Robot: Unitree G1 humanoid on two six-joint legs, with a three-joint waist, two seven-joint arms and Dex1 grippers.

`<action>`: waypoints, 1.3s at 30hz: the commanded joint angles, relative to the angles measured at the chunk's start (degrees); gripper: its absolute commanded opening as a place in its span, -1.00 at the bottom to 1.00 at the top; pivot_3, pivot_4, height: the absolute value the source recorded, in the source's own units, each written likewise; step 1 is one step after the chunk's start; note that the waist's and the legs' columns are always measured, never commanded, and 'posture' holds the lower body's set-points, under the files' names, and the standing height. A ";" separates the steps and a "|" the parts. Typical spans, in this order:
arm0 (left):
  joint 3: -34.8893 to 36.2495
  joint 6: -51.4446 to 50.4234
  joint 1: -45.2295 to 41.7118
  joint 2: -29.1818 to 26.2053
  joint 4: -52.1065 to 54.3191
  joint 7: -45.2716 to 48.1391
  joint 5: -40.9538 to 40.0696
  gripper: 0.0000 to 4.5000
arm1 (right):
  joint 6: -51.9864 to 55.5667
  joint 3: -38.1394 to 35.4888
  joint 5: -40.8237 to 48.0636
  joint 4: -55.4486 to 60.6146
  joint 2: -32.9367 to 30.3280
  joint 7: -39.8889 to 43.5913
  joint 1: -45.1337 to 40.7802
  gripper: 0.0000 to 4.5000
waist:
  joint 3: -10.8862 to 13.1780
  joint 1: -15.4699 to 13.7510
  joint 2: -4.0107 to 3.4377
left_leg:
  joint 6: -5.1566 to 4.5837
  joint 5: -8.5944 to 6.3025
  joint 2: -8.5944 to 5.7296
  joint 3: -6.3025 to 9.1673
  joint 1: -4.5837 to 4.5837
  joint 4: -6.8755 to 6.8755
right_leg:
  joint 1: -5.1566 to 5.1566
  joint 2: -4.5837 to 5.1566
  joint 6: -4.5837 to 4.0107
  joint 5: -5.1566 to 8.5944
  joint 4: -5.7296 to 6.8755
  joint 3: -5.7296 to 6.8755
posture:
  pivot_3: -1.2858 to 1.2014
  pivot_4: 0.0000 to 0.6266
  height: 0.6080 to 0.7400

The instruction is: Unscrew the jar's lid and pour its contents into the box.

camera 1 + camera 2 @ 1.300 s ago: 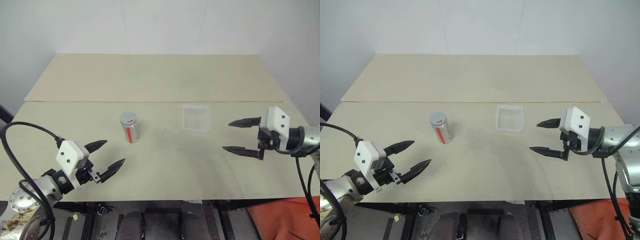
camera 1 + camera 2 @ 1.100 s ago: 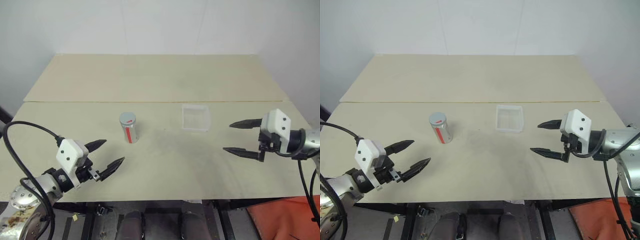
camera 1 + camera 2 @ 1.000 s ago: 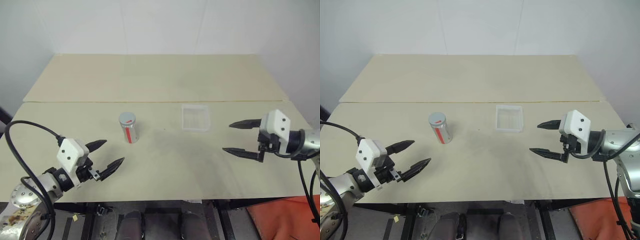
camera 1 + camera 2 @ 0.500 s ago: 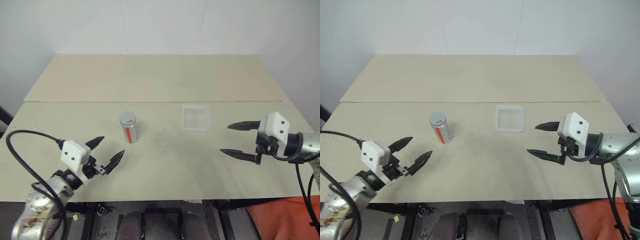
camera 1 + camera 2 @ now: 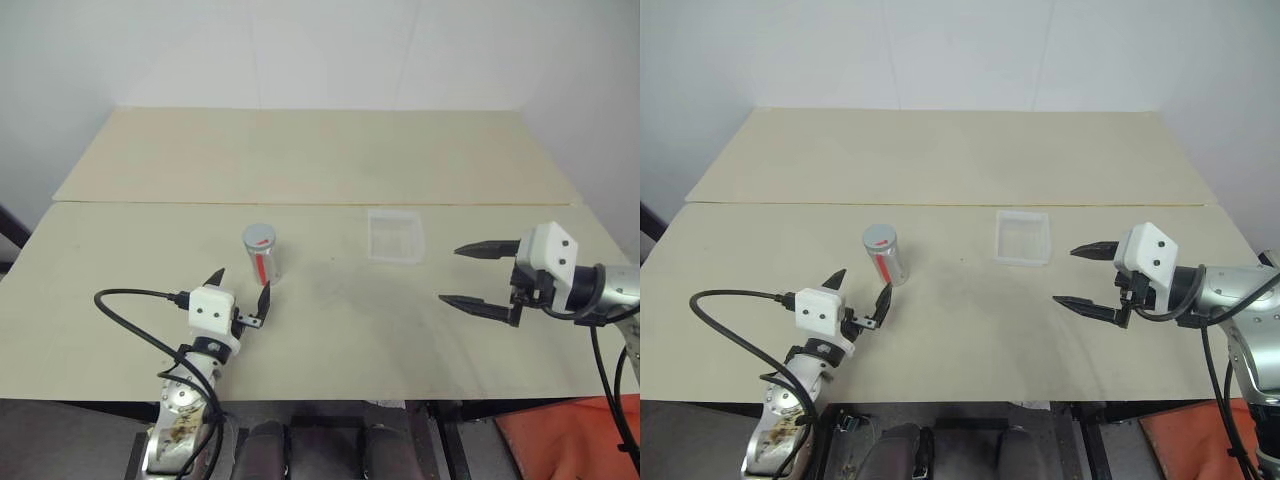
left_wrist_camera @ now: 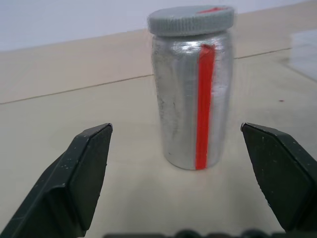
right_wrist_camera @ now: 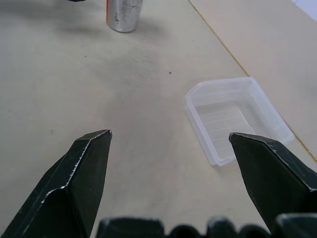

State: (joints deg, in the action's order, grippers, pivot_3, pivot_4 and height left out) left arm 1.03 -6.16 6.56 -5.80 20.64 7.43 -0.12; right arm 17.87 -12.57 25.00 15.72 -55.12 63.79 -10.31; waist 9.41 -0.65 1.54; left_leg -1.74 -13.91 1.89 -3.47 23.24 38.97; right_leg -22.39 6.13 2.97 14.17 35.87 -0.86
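Fingers wide on both: left gripper (image 5: 240, 293) just short of upright jar (image 5: 262, 255), lid (image 6: 190, 20) on. Right gripper (image 5: 482, 276) hovers beside clear box (image 5: 395, 235), not touching. Jar and box apart on table (image 5: 330, 160).

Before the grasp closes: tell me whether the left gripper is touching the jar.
Apart. In the left wrist view the jar stands upright ahead of the open left gripper, with bare table showing between each finger and the jar's sides.
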 commanded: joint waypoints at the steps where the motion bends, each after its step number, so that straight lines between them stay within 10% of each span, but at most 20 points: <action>1: -0.08 1.58 -1.42 1.26 -0.48 -0.97 -0.89 1.00 | 0.10 -0.61 0.39 1.62 -0.41 -0.60 -1.41 0.96 | 0.00 0.00 0.00 | 0.00 0.00 0.00 0.00 0.00 0.00 | 0.00 0.00 0.00 0.00 0.01 0.00 | 0.03 -0.52 1.00; 39: -3.66 14.81 -17.50 3.96 -30.27 -8.26 6.16 1.00 | 0.75 -3.50 0.03 4.10 -1.24 -4.08 0.10 0.96 | -0.01 -0.30 -0.02 | 0.00 0.01 -0.06 0.01 -0.01 0.05 | 0.05 0.03 0.08 -0.05 0.01 0.02 | 0.03 -0.52 1.00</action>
State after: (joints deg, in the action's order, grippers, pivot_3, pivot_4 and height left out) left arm -2.22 7.63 -10.27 -1.93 -8.87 -0.04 4.92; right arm 18.78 -13.30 24.77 18.03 -55.25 59.99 -10.17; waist 9.40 -0.95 1.52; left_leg -1.75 -13.90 1.83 -3.45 23.22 39.02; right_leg -22.34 6.17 3.05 14.12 35.88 -0.84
